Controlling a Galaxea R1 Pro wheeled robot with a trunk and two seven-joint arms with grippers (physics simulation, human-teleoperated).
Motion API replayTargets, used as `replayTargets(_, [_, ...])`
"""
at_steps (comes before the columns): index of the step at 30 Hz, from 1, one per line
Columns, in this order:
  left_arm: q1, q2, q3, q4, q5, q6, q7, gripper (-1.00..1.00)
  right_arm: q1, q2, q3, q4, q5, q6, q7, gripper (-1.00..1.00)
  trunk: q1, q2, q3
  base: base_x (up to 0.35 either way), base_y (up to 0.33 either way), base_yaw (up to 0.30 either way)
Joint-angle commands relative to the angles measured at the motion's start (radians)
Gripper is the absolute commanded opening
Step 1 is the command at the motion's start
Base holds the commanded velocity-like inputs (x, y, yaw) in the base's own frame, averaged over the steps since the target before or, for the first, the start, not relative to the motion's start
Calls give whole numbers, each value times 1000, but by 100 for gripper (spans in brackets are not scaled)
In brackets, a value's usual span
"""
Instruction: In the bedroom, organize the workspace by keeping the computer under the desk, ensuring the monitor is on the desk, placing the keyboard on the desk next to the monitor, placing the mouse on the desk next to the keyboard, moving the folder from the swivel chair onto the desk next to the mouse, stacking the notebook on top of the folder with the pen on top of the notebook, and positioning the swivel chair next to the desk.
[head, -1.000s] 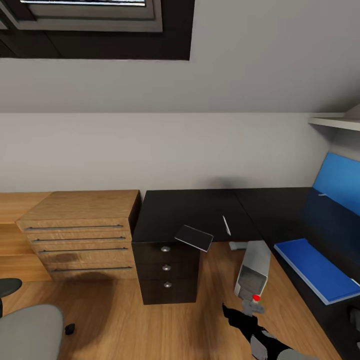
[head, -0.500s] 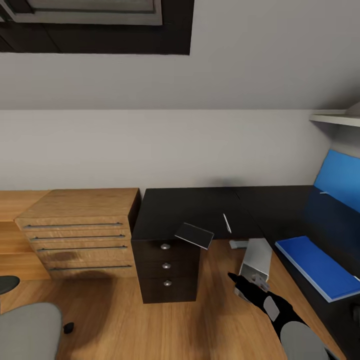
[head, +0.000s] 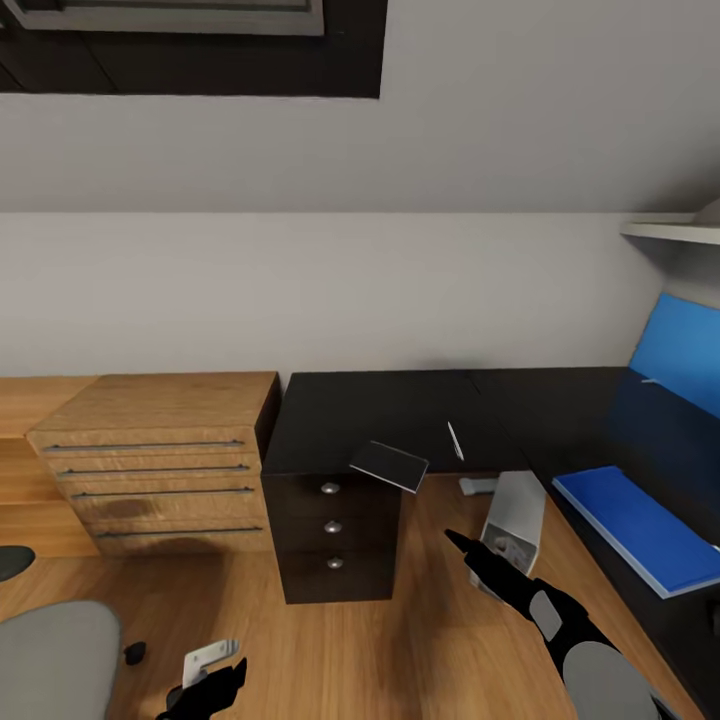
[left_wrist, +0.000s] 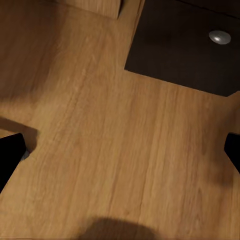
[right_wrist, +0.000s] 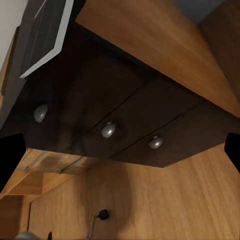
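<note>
The black desk (head: 400, 405) bears a dark notebook (head: 390, 465) that overhangs its front edge above the drawers (head: 333, 527). A thin white pen (head: 454, 440) lies just right of the notebook. The blue folder (head: 640, 525) rests flat on the desk's right wing. The pale computer (head: 513, 525) stands on the floor beneath the desk. At the lower left is the swivel chair's grey seat (head: 55, 660). My right gripper (head: 470, 550) hovers open in front of the computer, facing the drawers (right_wrist: 107, 130) and the notebook (right_wrist: 47, 30). My left gripper (head: 215, 685) is open low over the wooden floor (left_wrist: 110, 150). Monitor, keyboard and mouse are out of view.
A light wooden drawer chest (head: 160, 455) stands left of the desk. The blue back panel (head: 685, 350) and a white shelf (head: 670, 235) are at the right. A chair castor (head: 133, 653) sits on the floor near my left gripper.
My right arm has risen and reached forward towards the drawers. My left gripper has come into the head view at the bottom. The camera has tilted slightly.
</note>
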Motion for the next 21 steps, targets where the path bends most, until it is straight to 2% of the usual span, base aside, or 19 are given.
replayTargets(1, [-1,-1,10,1,-11,2,-8,100,-1,1,-8,-1,9,6,10,100,4,-8,-4,0,0,0])
replayTargets(8, [-1,1,12,61,-11,-8,-5,100,-1,3,-8,-1,10,5,33,100,31,-57,-26,0,0,0])
replayTargets(14, [-1,5,19,136,-1,-138,0,100,0,0,-8,-1,16,0,181,100,54,-99,-45,0,0,0])
replayTargets(18, [-1,5,20,154,0,-166,-1,100,0,-2,-8,-1,18,-2,215,100,69,-127,-58,0,0,0])
replayTargets(21, [-1,5,21,160,0,-174,-1,100,0,-12,-8,-1,16,1,225,100,69,-127,-58,0,0,0])
